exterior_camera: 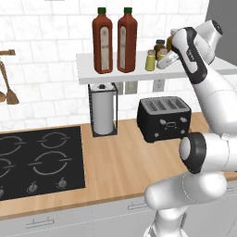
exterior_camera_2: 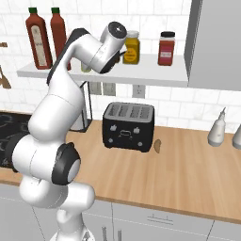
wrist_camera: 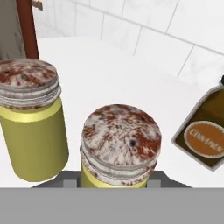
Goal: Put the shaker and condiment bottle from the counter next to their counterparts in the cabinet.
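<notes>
Hand closed on the shaker, holding it upright on the white shelf, just beside the second shaker standing upright at its 9 o'clock in the left base view. In the hand view the held shaker's speckled grey cap sits bottom centre, the twin at 10 o'clock, a dark brown jar at 3 o'clock. Both reddish-brown bottles stand side by side on the shelf, well above the desk, toaster below
</notes>
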Controlling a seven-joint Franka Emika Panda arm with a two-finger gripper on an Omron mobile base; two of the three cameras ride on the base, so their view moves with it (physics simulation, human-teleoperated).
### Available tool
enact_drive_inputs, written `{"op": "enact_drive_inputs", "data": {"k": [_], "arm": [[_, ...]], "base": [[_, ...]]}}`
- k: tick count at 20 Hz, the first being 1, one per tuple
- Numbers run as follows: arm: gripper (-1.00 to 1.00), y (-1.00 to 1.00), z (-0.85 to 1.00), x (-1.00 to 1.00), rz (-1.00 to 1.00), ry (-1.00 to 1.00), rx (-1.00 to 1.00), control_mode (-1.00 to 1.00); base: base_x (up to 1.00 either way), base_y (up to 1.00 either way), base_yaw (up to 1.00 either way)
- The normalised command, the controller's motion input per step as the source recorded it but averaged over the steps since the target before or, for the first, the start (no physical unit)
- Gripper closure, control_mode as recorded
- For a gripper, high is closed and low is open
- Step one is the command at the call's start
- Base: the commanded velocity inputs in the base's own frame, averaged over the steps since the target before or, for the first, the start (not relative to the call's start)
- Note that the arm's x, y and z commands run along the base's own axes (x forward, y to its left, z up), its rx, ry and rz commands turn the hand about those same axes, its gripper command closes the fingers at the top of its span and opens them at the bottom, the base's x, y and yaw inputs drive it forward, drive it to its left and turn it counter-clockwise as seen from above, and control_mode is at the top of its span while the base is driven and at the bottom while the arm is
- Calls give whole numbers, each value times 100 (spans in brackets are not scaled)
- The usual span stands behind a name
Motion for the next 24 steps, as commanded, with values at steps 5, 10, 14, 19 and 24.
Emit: {"op": "enact_drive_inputs", "data": {"k": [5,10,14,19,24], "arm": [[-100,3,-15,3,1,0,0,-100],[-100,0,0,-13,0,0,0,-100],[-100,0,0,-38,0,0,1,-100],[-100,-10,1,-60,0,0,5,-100],[-100,-15,21,-78,-1,0,9,-100]], "base": [[0,0,0],[0,0,0],[0,0,0],[0,0,0],[0,0,0]]}}
